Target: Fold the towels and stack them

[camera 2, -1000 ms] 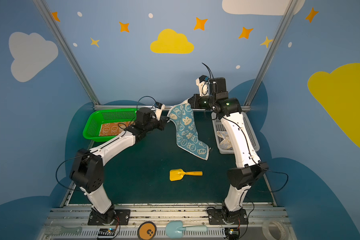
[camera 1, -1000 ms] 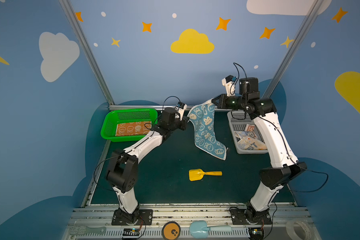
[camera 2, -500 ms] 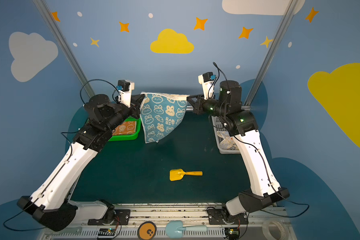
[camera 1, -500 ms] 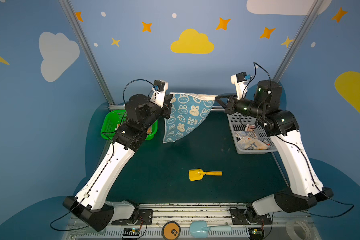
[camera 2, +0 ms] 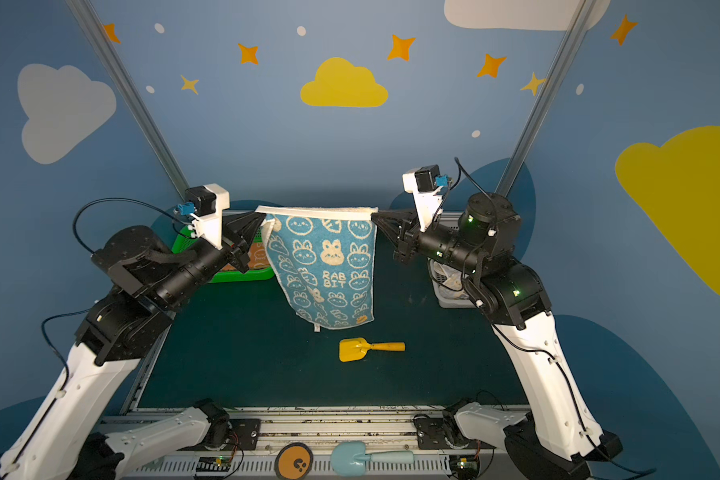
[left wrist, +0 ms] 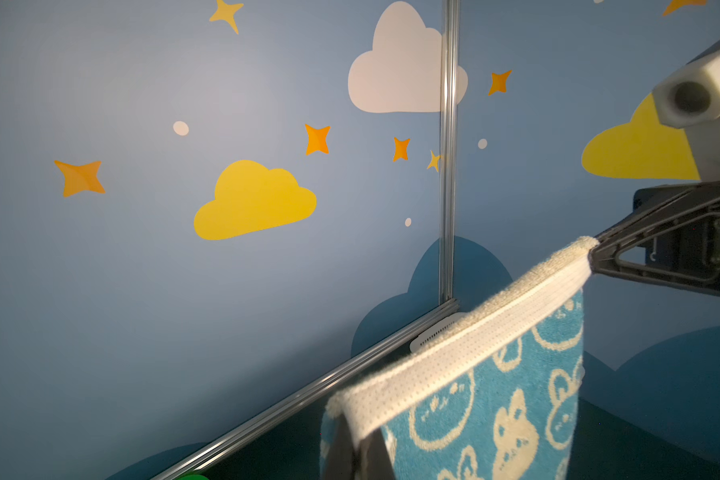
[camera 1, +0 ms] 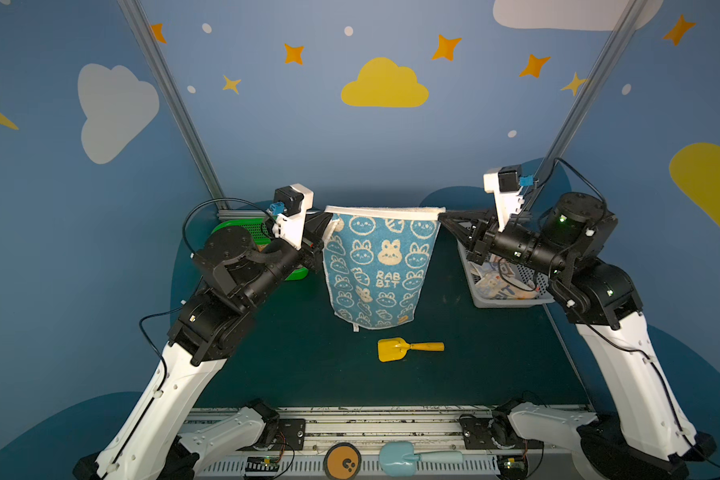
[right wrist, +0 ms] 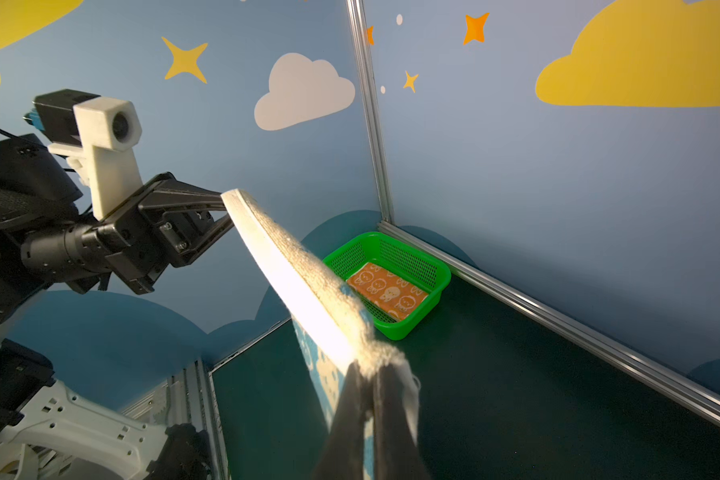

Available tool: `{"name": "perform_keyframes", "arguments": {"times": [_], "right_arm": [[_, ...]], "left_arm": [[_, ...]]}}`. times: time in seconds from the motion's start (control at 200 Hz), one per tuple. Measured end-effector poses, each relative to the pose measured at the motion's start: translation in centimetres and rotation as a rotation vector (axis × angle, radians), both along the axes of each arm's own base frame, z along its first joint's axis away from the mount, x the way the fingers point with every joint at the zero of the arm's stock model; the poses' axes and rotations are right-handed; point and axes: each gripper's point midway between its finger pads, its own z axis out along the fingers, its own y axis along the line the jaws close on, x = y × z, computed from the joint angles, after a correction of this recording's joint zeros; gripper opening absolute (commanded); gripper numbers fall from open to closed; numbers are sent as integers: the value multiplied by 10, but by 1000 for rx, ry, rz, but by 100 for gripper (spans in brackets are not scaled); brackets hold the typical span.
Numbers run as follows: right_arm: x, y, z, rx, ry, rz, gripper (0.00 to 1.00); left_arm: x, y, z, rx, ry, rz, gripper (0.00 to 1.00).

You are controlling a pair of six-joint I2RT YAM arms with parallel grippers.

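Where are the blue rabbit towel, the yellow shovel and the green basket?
blue rabbit towel (camera 1: 385,270): in a top view, cloth's middle.
yellow shovel (camera 1: 391,349): in a top view, blade.
green basket (right wrist: 406,266): right wrist view, inner wall.

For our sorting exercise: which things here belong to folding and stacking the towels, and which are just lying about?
Job: blue rabbit towel, orange towel, lettered towel, green basket, grey basket.
Lying about: yellow shovel, light blue scoop, orange disc.
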Motion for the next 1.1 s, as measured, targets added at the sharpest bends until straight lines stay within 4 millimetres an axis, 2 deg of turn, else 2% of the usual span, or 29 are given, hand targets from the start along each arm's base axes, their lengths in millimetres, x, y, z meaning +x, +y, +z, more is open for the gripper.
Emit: {"name": "perform_keyframes", "arguments": {"times": [0.055,0.125,0.225,0.28,0.395,0.496,0.566,0.626,0.811,0.926,1.096], "right_arm": [[12,0,-4,-9,15,-30,0],[37,2,-12,-27,50,-78,0],[86,7,-34,-52,126,-141,0],[117,9,-58,-72,194,-172,0],[179,8,-121,-119,361,-232,0],[220,7,-174,-149,493,-263,0],[238,7,-203,-161,565,-269,0],[249,10,-221,-162,613,-265,0],[274,14,-252,-158,679,-261,0],[285,14,-275,-164,719,-266,0],[301,13,-317,-179,786,-270,0]], "left_arm": [[15,-6,-8,17,24,16,3],[42,-14,-24,44,67,37,3],[95,-24,-65,96,167,74,3],[124,-24,-91,119,229,93,3],[182,-15,-146,132,359,129,3],[221,-7,-176,123,430,141,3],[245,-6,-186,106,455,129,3],[261,-8,-190,95,468,115,3],[293,-11,-206,80,487,86,3],[306,-11,-230,88,528,83,3],[317,-9,-282,123,621,92,3]]}}
